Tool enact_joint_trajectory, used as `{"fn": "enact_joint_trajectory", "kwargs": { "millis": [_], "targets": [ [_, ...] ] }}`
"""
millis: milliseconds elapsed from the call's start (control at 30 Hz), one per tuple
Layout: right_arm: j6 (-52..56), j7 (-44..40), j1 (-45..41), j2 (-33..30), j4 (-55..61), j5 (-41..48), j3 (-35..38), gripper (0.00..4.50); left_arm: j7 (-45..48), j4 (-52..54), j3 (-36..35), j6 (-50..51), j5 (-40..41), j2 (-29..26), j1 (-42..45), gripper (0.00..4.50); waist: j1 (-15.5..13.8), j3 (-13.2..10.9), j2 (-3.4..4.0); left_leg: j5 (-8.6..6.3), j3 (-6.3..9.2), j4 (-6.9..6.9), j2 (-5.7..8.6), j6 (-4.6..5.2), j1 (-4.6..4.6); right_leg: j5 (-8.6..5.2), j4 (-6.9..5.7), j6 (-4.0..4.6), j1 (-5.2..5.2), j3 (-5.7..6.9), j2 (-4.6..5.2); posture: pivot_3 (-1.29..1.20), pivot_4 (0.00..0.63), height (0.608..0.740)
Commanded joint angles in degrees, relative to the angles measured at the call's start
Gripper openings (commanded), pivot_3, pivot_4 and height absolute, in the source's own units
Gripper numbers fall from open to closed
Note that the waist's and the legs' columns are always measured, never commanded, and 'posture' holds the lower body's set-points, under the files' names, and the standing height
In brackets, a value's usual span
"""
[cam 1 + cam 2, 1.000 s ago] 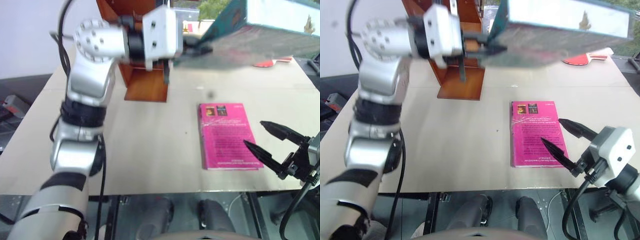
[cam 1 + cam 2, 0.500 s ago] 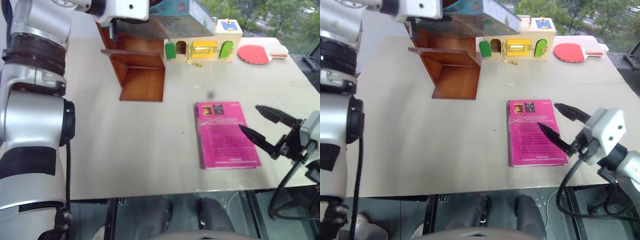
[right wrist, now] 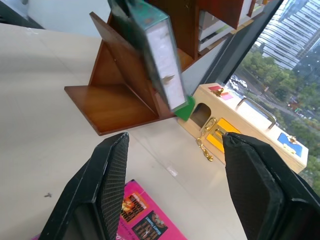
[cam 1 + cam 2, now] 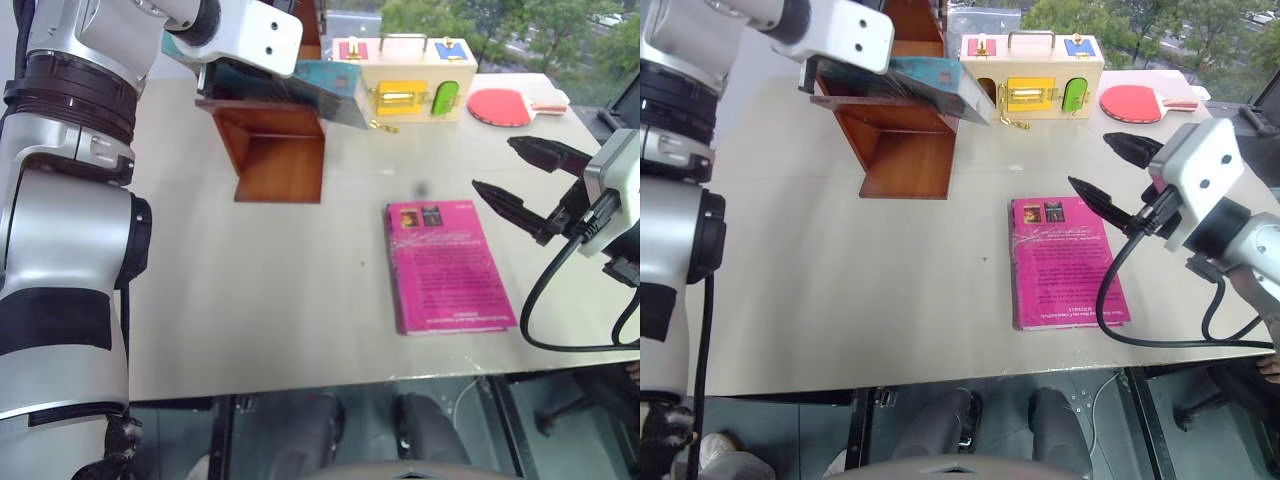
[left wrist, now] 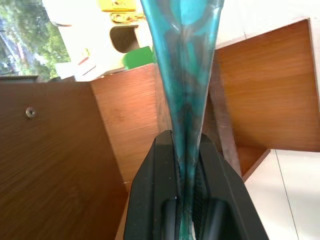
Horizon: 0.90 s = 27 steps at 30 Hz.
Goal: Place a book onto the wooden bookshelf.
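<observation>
From the head camera, the left gripper (image 4: 865, 75) is holding the teal-blue book (image 4: 940, 85) over the wooden bookshelf (image 4: 902, 150).

In the left wrist view, its fingers (image 5: 155, 195) are clamping the book's edge.

In the right wrist view, the right gripper (image 3: 172, 187) is standing with fingers wide apart above the pink book (image 3: 142, 220).

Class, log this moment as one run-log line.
left gripper: shut on teal book | book: over wooden bookshelf | right gripper: open, above pink book

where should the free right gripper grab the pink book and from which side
Judging by its pose, take the pink book at its long edge nearest the right gripper, coming in from that side. It lies flat on the table, so no face offers a grip. The open fingers would need to catch that thin edge, perhaps after sliding it toward the table's rim.
</observation>
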State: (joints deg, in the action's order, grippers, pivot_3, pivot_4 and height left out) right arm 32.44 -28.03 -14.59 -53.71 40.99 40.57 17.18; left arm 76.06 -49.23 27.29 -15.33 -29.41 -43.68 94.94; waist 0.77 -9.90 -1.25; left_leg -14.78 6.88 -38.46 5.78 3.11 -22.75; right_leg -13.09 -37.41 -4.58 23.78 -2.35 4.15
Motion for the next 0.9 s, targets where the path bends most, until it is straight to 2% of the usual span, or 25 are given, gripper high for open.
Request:
{"fn": "enact_joint_trajectory", "kwargs": {
  "millis": [33, 133, 167, 267, 333, 367, 467, 567, 667, 733, 800, 900],
  "targets": [
    [-0.08, -0.86, -1.41, -0.16, -0.22, -0.90, 0.72, 3.07, 1.72, 1.43, -0.88, 1.82, -0.65, -1.92, -0.80, 0.44, 0.16, 0.00, 0.01, 0.00, -0.01, 0.00, 0.00, 0.00, -0.01, 0.00, -0.01, 0.00, 0.02, -0.01, 0.00, 0.00, 0.150, 0.740],
    [-0.77, -2.02, -2.20, 0.16, -1.39, -1.56, 0.19, 3.07, 1.90, 2.46, -0.85, 2.41, -1.15, -2.91, -1.51, 1.21, 0.34, -0.02, 0.02, 0.00, -0.15, 0.01, 0.00, 0.00, -0.03, 0.00, -0.11, 0.00, 0.15, -0.14, -0.01, 0.00, 0.150, 0.740],
    [-0.86, -2.42, -2.48, 0.26, -1.85, -1.84, -0.05, 3.07, 2.00, 3.12, -1.08, 2.95, -0.99, -2.99, -2.09, 1.81, 0.36, -0.02, 0.01, 0.00, -0.19, 0.01, 0.00, -0.01, -0.05, 0.00, -0.15, 0.00, 0.22, -0.19, -0.01, 0.00, 0.150, 0.740],
    [-1.25, -3.81, -3.12, 0.63, -3.11, -2.44, -0.71, 3.07, 1.49, 5.92, -2.97, 6.72, 0.39, -2.59, -4.18, 3.00, 0.24, -0.04, -0.01, 0.01, -0.20, 0.01, -0.01, -0.02, -0.13, 0.00, -0.19, 0.01, 0.29, -0.19, -0.03, 0.00, 0.150, 0.740],
    [-1.25, -4.74, -3.44, 0.80, -3.68, -2.51, -0.99, 3.07, 1.27, 7.97, -4.45, 9.48, 1.42, -3.03, -5.40, 4.03, 0.06, -0.08, -0.05, 0.08, -0.20, -0.01, -0.01, -0.14, -0.19, 0.00, -0.16, 0.01, 0.31, -0.19, -0.02, 0.00, 0.150, 0.740],
    [-1.27, -5.22, -3.37, 0.84, -3.87, -2.47, -0.86, 3.07, 1.91, 9.27, -5.08, 10.57, 2.18, -3.41, -6.12, 4.38, 0.04, -0.08, -0.05, 0.10, -0.19, -0.03, 0.00, -0.17, -0.27, 0.00, -0.15, 0.01, 0.36, -0.17, -0.01, 0.00, 0.150, 0.740],
    [-0.88, -6.60, -3.30, 0.74, -4.27, -2.16, -0.52, 3.07, 7.01, 17.71, -10.88, 20.03, 8.98, -5.25, -10.34, 4.45, 0.13, -0.06, -0.03, 0.14, -0.21, -0.14, 0.01, -0.24, -0.52, 0.00, -0.16, 0.01, 0.58, -0.20, 0.00, 0.00, 0.150, 0.740],
    [0.04, -7.43, -2.77, 0.78, -4.25, -1.02, 0.26, 3.07, 9.31, 26.21, -15.74, 27.16, 13.63, -8.70, -15.37, 4.45, 0.51, -0.06, -0.02, 0.15, -0.29, -0.45, 0.01, -0.26, -1.17, 0.01, -0.51, 0.02, 1.37, -0.23, 0.00, 0.00, 0.150, 0.740],
    [1.45, -7.99, -1.81, 0.64, -3.59, 0.95, 1.97, 3.07, 11.79, 35.90, -21.35, 33.92, 21.77, -9.90, -20.63, 4.45, 0.75, -0.06, -0.01, 0.16, -0.30, -0.44, -0.02, -0.27, -1.18, 0.01, -0.53, 0.02, 1.40, -0.25, -0.01, 0.00, 0.150, 0.740],
    [2.76, -8.37, -0.52, 0.36, -3.08, 2.75, 4.05, 3.07, 11.75, 42.76, -26.46, 37.13, 29.30, -8.94, -24.43, 4.45, 0.64, -0.05, -0.01, 0.15, -0.32, -0.49, -0.02, -0.27, -1.18, 0.01, -0.52, 0.03, 1.37, -0.27, 0.02, 0.00, 0.150, 0.740],
    [3.35, -8.78, 1.38, 0.08, -2.47, 3.05, 5.23, 3.07, 8.36, 49.18, -31.93, 45.25, 37.12, -5.39, -27.08, 4.45, -0.01, -0.03, 0.03, 0.15, -0.29, -0.58, -0.02, -0.27, -1.18, 0.02, -0.51, 0.03, 1.32, -0.24, 0.03, 0.00, 0.150, 0.740],
    [3.54, -8.91, 3.64, 0.25, -1.68, 3.07, 6.32, 3.07, 3.23, 56.45, -35.09, 50.58, 42.64, -2.26, -32.86, 4.45, -0.28, -0.03, 0.03, 0.14, -0.19, -0.75, -0.01, -0.26, -1.16, 0.02, -0.52, 0.03, 1.17, -0.13, 0.06, 0.00, 0.150, 0.740]
  ]
}}
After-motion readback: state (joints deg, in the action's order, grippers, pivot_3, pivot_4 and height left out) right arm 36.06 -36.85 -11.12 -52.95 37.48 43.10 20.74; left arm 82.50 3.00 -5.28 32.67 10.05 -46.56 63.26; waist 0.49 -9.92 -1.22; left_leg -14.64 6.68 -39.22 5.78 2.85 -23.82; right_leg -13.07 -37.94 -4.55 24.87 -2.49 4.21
